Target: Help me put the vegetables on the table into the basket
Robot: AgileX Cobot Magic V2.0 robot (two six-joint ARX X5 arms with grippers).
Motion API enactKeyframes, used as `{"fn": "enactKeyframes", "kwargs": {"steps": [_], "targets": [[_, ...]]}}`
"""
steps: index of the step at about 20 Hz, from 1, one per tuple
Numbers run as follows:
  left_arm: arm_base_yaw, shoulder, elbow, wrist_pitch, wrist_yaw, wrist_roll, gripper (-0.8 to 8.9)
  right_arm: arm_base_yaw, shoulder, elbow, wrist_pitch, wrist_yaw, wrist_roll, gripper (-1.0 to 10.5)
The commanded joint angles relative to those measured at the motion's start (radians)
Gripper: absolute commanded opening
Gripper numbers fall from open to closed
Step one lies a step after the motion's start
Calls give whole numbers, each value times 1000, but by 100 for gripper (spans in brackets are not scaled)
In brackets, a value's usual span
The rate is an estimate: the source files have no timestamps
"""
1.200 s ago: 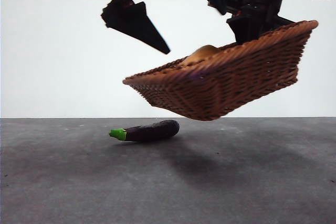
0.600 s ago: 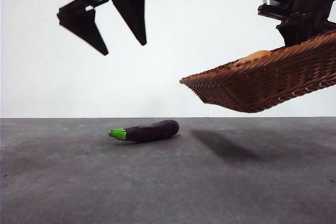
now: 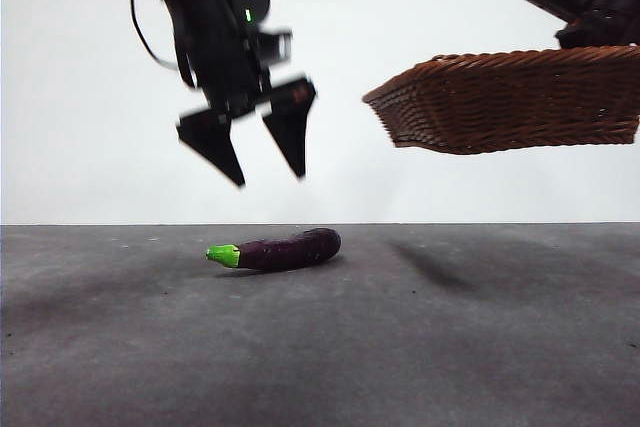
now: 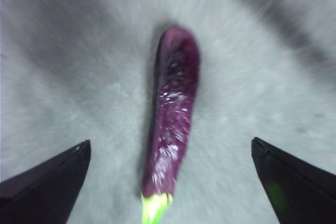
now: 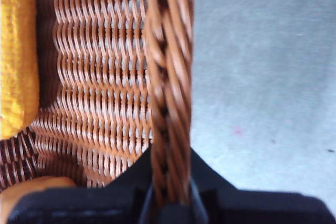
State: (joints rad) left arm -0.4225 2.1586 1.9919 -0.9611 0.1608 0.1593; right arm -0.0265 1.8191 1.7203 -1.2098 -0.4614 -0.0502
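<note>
Left gripper [image 3: 255, 152] hangs directly above the eggplant [image 3: 278, 249], its jaws spread wide and empty; the left wrist view shows the purple body lined up between the two tips. That eggplant lies on the table [image 3: 450, 347], its green stem pointing away from the basket [image 3: 505, 102], and it looks like the only vegetable not yet collected. Beyond and to the side, the right gripper [image 5: 168, 203] is clamped on the basket's braided rim, holding it well above the table. Inside, the yellow corn cob [image 5: 17, 51] rests against the weave, and a tan patch beside it is probably the potato [image 5: 37, 187]. By my judgement two of three are in.
</note>
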Motion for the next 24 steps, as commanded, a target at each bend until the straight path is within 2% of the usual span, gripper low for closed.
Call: {"fn": "enactKeyframes", "kwargs": {"steps": [1,7,8,11,12,15,19,22,24], "targets": [[-4,69,5,10,5,29,570,-16,-2,-5,-6,-18,-21,-16],[-18,183,5,31,-5,32,560,-21,-2,-6,-45,-18,-71,-16],[-23,183,5,38,-5,33,512,-21,-2,-6,-47,-18,-79,-16],[-27,183,5,23,-5,37,66,-22,-2,-6,-47,-18,-84,-16],[-29,183,5,25,-4,48,-19,-22,-2,-6,-47,-18,-84,-16],[-36,183,5,37,-38,47,-9,-21,-2,-6,-48,-18,-84,-16],[-34,103,22,-48,-29,49,-9,-21,-2,-6,-54,-18,-84,-16],[-28,-46,22,-73,29,-29,-9,-16,-2,-6,-57,-18,-54,-17],[-34,-156,22,-79,111,-104,-9,8,-2,-6,-64,-18,-47,-17]]}}
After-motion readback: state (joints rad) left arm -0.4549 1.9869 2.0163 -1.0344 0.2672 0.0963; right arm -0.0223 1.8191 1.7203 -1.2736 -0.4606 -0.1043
